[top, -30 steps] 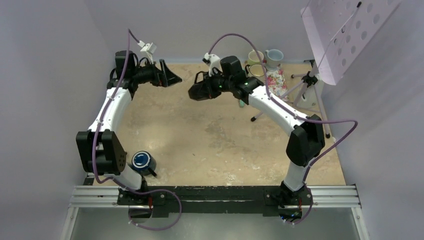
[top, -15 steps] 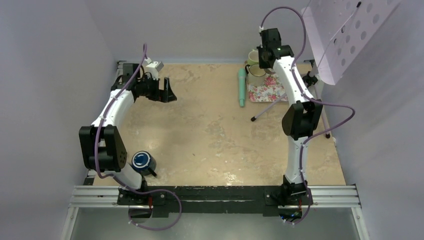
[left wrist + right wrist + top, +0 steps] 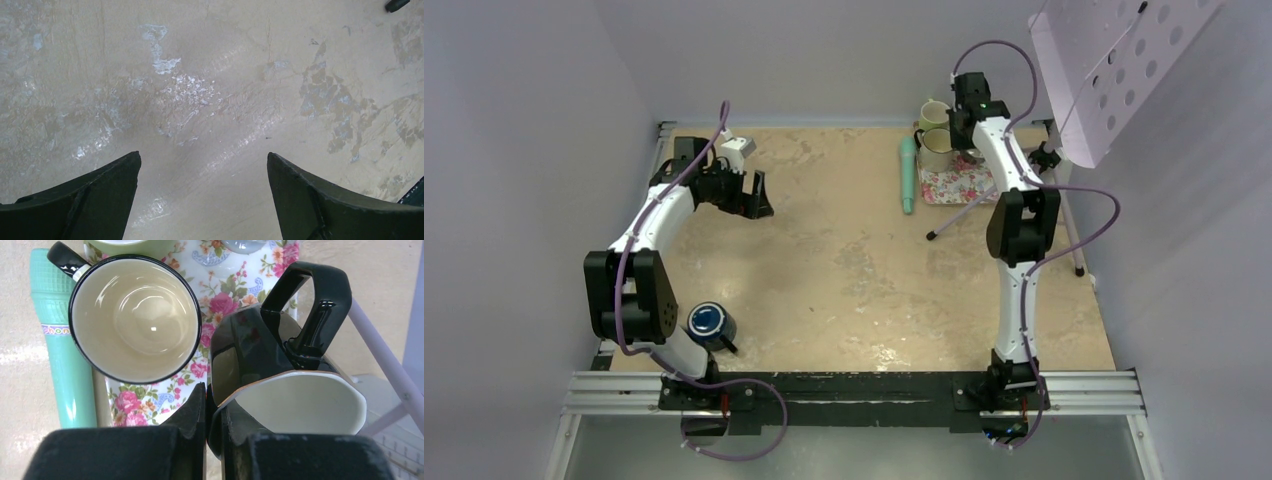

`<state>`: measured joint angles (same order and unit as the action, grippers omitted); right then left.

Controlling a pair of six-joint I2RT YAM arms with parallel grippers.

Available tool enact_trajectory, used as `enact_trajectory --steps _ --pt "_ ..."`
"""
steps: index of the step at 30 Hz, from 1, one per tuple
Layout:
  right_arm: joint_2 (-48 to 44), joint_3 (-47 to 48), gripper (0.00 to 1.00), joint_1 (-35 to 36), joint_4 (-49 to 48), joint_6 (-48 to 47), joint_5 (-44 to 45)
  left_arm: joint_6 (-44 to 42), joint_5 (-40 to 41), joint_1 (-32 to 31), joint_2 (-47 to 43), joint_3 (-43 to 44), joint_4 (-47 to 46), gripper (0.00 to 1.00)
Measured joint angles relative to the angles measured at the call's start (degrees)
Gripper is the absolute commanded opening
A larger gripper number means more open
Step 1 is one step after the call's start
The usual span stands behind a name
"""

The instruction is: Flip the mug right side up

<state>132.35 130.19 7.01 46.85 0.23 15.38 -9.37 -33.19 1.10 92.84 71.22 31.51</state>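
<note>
Left gripper (image 3: 204, 159): spread wide above the table (image 3: 210, 75), holding nothing. Right gripper (image 3: 210, 402), far right corner: clamped on the rim wall of the black mug (image 3: 250, 342), mouth up, over the floral mat (image 3: 222, 302); contact with it unclear. Judged glazed ceramic: rigid, slick, chippable. Rim pinch suits; the handle is an alternative.

A worn, mottled tan tabletop (image 3: 844, 270) is enclosed by plain pale lavender walls (image 3: 524, 150), with an aluminium rail (image 3: 1104, 392) along its near edge and a tripod-mounted perforated panel (image 3: 1114, 70) at far right.
</note>
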Motion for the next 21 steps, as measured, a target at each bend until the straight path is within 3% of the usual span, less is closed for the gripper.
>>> enact_trajectory --steps 11,15,17,21 --pt "5.95 1.31 0.0 -2.38 -4.63 -0.98 -4.76 -0.96 0.87 0.02 0.0 -0.13 0.2 1.0" --pt "6.21 1.75 0.09 -3.32 -5.35 -0.87 -6.1 -1.36 1.09 0.02 0.0 -0.13 0.63 0.99" --pt "6.23 1.75 0.01 -3.63 -5.4 -0.87 -6.14 -1.4 1.16 0.02 0.02 -0.13 0.83 0.99" --pt "6.36 2.01 0.0 -4.13 -5.25 0.87 -5.27 -1.73 1.36 0.02 0.02 -0.13 0.92 0.99"
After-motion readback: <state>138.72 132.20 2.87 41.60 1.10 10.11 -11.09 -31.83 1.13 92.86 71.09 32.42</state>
